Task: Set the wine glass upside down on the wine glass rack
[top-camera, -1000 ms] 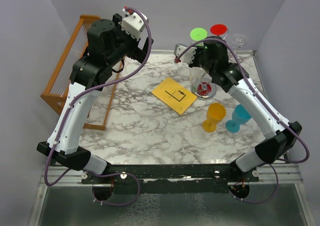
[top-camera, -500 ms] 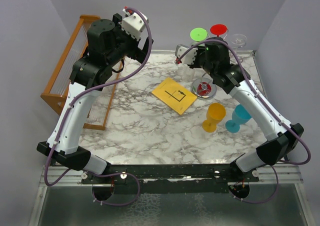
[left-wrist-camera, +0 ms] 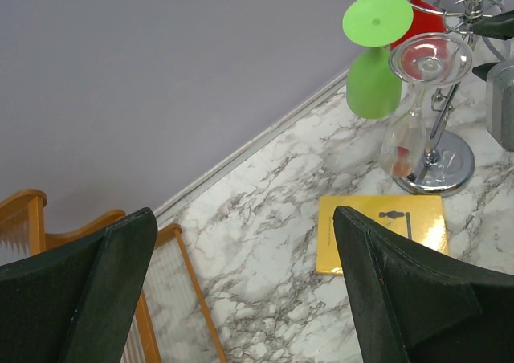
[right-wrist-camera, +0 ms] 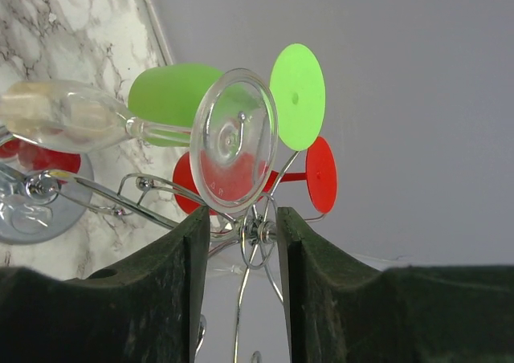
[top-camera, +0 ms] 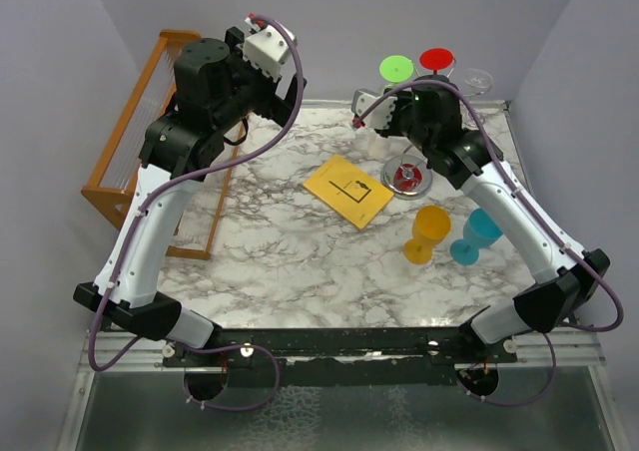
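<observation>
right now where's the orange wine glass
Top view, right side: the orange wine glass stands on the table, just left of the teal glass.

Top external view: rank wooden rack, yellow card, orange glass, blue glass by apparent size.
1. wooden rack, clearly the largest
2. yellow card
3. orange glass and blue glass: they look about the same size, so no ranking between them

**Marble counter and what stands on it**

The grey-veined marble counter [top-camera: 290, 241] carries a yellow card [top-camera: 348, 191] lying flat. Just right of it the wine glass rack [top-camera: 408, 180] stands on its round base. An orange goblet [top-camera: 429, 233] and a teal goblet [top-camera: 478, 235] stand upright side by side nearer the arms. A wooden slatted rack [top-camera: 130, 162] sits at the left edge.
</observation>
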Tool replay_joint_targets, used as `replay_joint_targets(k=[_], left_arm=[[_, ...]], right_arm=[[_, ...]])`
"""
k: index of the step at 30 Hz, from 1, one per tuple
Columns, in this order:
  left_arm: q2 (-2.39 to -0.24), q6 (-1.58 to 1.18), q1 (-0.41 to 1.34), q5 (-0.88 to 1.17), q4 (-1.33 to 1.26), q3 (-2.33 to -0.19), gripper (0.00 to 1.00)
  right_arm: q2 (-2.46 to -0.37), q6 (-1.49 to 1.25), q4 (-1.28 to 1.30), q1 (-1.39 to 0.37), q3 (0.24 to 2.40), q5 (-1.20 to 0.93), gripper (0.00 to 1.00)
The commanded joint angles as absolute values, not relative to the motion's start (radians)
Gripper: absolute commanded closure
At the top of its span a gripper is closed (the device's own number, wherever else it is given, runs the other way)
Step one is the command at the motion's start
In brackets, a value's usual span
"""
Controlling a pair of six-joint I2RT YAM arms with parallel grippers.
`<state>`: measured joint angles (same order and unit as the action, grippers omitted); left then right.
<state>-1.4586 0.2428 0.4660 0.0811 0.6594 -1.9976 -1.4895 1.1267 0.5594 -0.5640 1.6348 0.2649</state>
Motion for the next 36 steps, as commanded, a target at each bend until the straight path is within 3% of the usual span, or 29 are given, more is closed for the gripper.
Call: replay_joint_targets(k=[1,36], left_arm=[[-1.447,0.252,0.462,0.067,0.63,-1.988,0.05],[-1.456,0.267,0.462,0.06,0.614,-1.953,0.03]], right_arm=[[-1.45,1.112,0.544,-0.574,1.625,0.272,0.6],[-1.367,1.008,0.574,-0.571,1.62,0.195,0.52]])
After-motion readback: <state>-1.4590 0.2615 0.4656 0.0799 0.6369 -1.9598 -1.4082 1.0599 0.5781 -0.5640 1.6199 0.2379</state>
